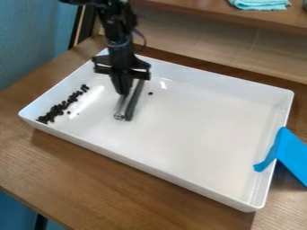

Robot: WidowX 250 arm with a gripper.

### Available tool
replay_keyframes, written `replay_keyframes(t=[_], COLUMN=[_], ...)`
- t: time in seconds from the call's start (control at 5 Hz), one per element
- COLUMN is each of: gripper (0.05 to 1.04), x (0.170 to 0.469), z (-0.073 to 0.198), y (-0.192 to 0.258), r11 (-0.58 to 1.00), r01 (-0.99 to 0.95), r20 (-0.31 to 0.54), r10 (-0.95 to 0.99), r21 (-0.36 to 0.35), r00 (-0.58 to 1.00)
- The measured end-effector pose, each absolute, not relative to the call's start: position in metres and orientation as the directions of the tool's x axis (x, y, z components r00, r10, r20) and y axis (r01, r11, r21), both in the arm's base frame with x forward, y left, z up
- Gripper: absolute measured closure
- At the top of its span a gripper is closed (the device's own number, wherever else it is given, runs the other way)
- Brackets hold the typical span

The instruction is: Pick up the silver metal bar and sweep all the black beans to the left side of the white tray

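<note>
The black gripper (124,92) hangs down over the left part of a white tray (203,121), shut on a long silver and dark tool (129,102). The tool slants from beside the fingers toward the front of the tray, its near end low at the tray floor. To the left, a line of small black pieces (59,109) runs along the tray's left side, with a few lying slightly apart. One single black piece (150,93) lies just right of the tool.
A blue cloth or sheet (290,152) hangs over the tray's right wall onto the wooden table (114,184). Behind the tray is a wooden shelf (210,11) with a folded turquoise cloth (260,4) on it. The tray's raised walls surround the gripper's area.
</note>
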State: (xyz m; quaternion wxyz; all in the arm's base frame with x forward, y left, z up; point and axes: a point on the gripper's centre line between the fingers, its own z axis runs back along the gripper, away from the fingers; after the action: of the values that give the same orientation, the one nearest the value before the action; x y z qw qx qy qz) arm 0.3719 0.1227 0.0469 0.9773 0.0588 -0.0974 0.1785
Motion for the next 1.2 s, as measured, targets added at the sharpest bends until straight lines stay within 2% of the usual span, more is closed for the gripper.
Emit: replay_keyframes(t=[0.2, 0.4, 0.8, 1.0, 1.2], gripper=[1.016, 1.016, 1.016, 1.016, 1.017], x=[0.364, 0.361, 0.357, 0.355, 0.353], z=[0.048, 0.048, 0.054, 0.056, 0.065], y=[0.133, 0.136, 0.156, 0.166, 0.177], r11=[0.926, 0.92, 0.858, 0.833, 0.827], r01=[-0.372, -0.383, -0.449, -0.462, -0.471], r20=[0.167, 0.153, 0.118, 0.095, 0.087], r10=[0.358, 0.368, 0.433, 0.456, 0.469], r21=[0.06, 0.082, 0.249, 0.305, 0.308], r00=[0.919, 0.917, 0.894, 0.885, 0.879])
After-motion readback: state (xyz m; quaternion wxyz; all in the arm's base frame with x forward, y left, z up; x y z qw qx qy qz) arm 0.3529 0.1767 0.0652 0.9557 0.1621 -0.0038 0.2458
